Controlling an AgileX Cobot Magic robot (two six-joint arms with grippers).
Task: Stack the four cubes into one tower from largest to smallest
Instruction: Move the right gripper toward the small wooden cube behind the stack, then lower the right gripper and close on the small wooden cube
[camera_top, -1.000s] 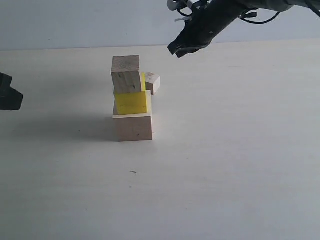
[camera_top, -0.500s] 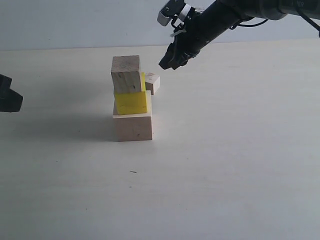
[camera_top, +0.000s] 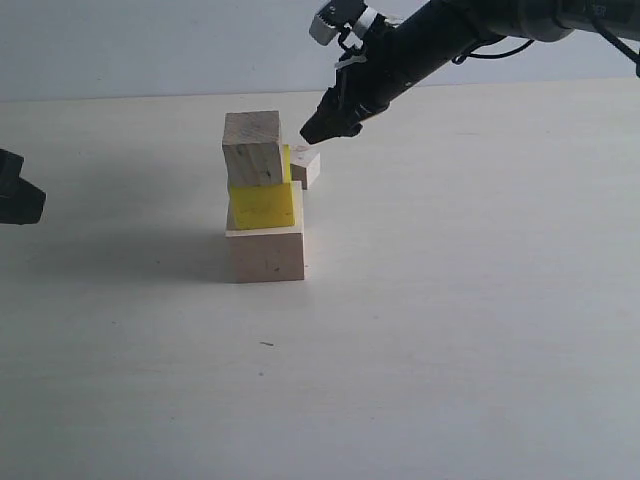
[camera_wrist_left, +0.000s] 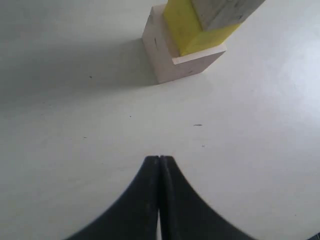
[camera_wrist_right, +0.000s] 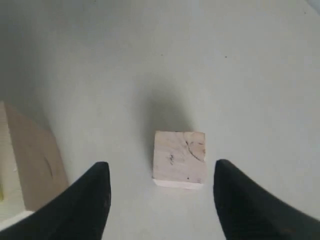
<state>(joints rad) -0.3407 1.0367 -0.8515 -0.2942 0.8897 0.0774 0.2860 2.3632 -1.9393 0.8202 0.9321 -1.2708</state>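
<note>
1. The right gripper (camera_top: 322, 128) is released. In the right wrist view its two dark fingers (camera_wrist_right: 95, 200) stand wide apart with nothing between them but air, and the tiny cube (camera_wrist_right: 179, 159) is framed in the gap below.
2. That tiny cube lies flat on the table (camera_top: 450, 300), just beside the stack on its right in the exterior view. The wrist view shows a clear strip of table between it and the large cube (camera_top: 266, 255), so the two are not touching.
3. It looks like plain pale wood, so I judge it light, stiff and hard to damage. Its smooth faces could slip, and a piece this small can pop out of a crooked pinch.
4. The best hold, I'd say, is square on two opposite side faces at mid-height, with the pads flat against the wood. The finger on the stack side needs care, since the large cube is close.
5. The right arm reaches in from the upper right of the exterior view, its wrist pitched steeply down and its tips hanging above the tiny cube, off the table.
6. Three levels are up: the large cube, the yellow cube (camera_top: 263, 205) and the medium cube (camera_top: 251, 148), whose top face is bare. The upper two sit a little off-centre, so I reckon a nudge could shift them.
7. The left gripper (camera_wrist_left: 159, 165) is clenched on nothing, well clear at the left edge.
</note>
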